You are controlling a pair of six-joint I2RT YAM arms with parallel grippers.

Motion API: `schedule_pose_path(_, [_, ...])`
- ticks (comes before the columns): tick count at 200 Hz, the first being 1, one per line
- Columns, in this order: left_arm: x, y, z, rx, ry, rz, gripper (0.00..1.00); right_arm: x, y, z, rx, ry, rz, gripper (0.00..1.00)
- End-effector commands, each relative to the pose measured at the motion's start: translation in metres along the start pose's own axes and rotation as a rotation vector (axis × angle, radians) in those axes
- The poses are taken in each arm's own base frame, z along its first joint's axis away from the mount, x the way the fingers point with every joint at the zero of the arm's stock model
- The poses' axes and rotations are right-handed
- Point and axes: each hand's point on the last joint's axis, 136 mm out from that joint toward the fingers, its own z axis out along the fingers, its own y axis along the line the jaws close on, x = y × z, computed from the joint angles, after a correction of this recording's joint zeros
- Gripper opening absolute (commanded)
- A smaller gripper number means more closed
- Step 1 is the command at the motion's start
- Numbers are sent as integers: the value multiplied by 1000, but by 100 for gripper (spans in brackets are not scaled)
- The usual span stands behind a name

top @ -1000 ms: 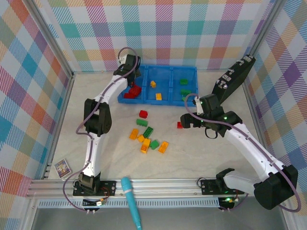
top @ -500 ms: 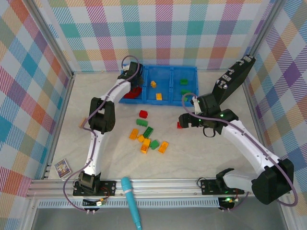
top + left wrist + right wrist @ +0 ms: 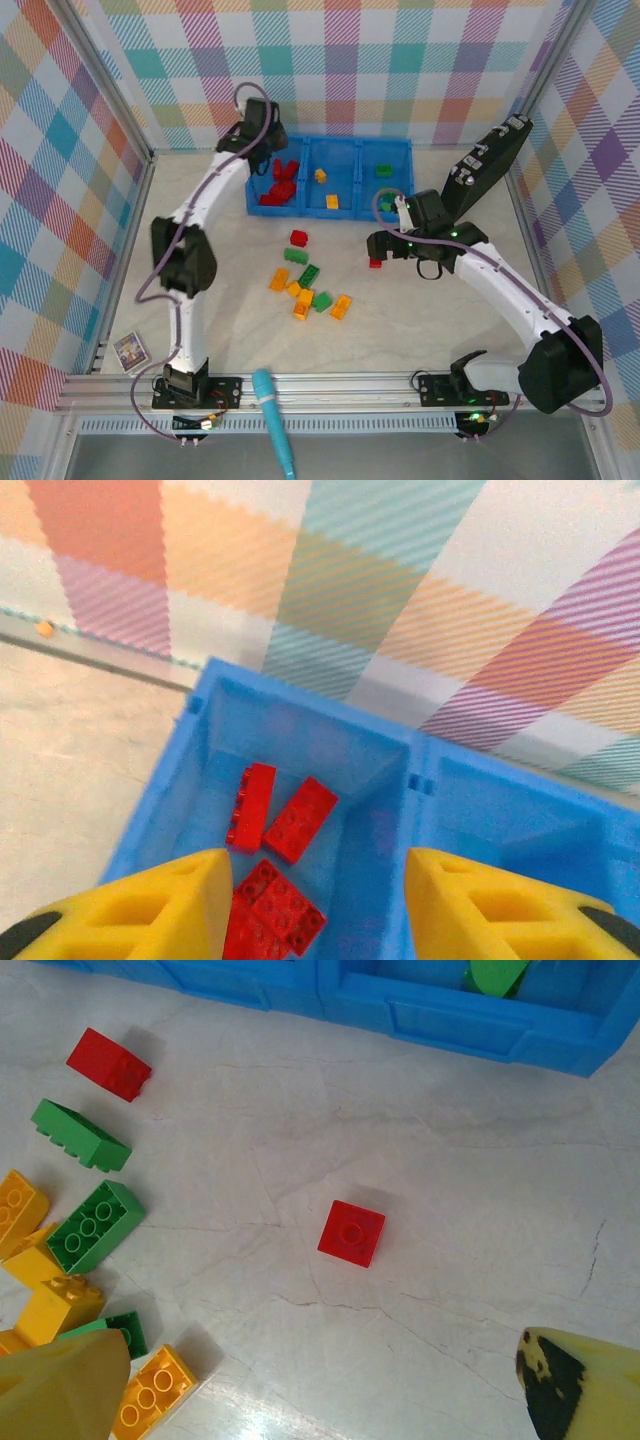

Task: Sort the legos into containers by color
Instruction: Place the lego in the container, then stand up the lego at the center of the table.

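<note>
- Found the left gripper poised above the far-left corner of the blue bin, over its left compartment.
- In the left wrist view, saw its yellow fingers parted to a moderate gap, with nothing gripped between them.
- Noted several red legos lying loose on the floor of that compartment, below the gap.
- Spotted yellow-orange legos in the middle compartment and green legos in the right one.
- Found the right gripper hovering over the table, just in front of the bin's right half, jaws spread wide and empty.
- Saw a small red brick lying flat on the table ahead of those jaws, untouched and apart from the other pieces.
- Made out a loose cluster of red, green and yellow-orange legos left of that brick, near the table's middle, short of the bin.
- Noted a teal marker at the near edge and a black case tilted beside the bin's right end.
</note>
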Motion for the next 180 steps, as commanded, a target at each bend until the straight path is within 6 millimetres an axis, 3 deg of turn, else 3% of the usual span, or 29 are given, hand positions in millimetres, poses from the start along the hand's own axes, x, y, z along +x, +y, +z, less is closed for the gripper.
schedule_pose_path(1, [-4,-7,-54,71,-6,44,50,-19,4,-8,-10,-60,0,99])
schedule_pose_path(47, [94,-24,-119,110,203,199,51,-54,3,-75,18,-349,-97,99])
schedule_pose_path(76, [157,-56,-142,163,304,234,52,-61,3,-81,35,-319,-103,99])
schedule_pose_path(131, [293,-110,-144,247,553,212,53,-70,8,-108,17,-398,-111,99])
schedule_pose_path(180, [344,-151,-137,295,636,234,54,-77,23,-140,-50,-453,-125,99])
